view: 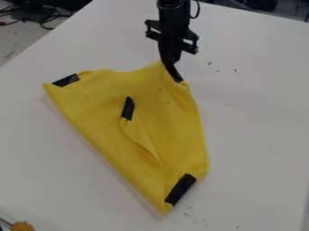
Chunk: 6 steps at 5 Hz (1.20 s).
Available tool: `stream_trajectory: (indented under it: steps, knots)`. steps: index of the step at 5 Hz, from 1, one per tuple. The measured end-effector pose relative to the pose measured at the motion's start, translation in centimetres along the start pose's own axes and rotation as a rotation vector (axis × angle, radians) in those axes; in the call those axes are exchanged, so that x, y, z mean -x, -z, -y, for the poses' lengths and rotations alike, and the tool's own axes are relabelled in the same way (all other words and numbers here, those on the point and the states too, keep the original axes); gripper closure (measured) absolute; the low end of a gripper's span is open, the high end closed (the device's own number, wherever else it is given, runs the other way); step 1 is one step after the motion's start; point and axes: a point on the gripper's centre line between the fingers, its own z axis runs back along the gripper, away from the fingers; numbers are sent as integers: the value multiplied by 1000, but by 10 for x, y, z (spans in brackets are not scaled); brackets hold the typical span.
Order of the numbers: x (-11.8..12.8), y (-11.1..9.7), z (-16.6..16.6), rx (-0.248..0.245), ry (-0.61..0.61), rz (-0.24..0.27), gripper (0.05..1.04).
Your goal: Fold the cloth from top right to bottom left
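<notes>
The gripper (171, 63) is at the upper right of the yellow cloth (96, 108) on the bench (253, 122); whether it is clamped, I cannot tell.

"Can you read any text, label or brand?"
"None, from twelve o'clock right round to twelve again."
"Any number or sign, say at three, six or nine o'clock?"
"No, none that I can read there either."
</notes>
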Motion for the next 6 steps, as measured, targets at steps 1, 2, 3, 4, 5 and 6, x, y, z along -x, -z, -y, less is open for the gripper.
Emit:
stream_trajectory:
  steps: [1, 2, 3, 4, 5, 6]
  knots:
    - [15, -30, -4, -27, -44, 58, 1029]
    - [59, -47, -23, -42, -186, 117, 1029]
    - [109, -44, -43, -21, -292, 139, 1029]
    - [151, -35, -57, 21, -389, 154, 1009]
    - [173, -19, -61, 76, -431, 189, 862]
    - [183, -13, -60, 83, -449, 166, 603]
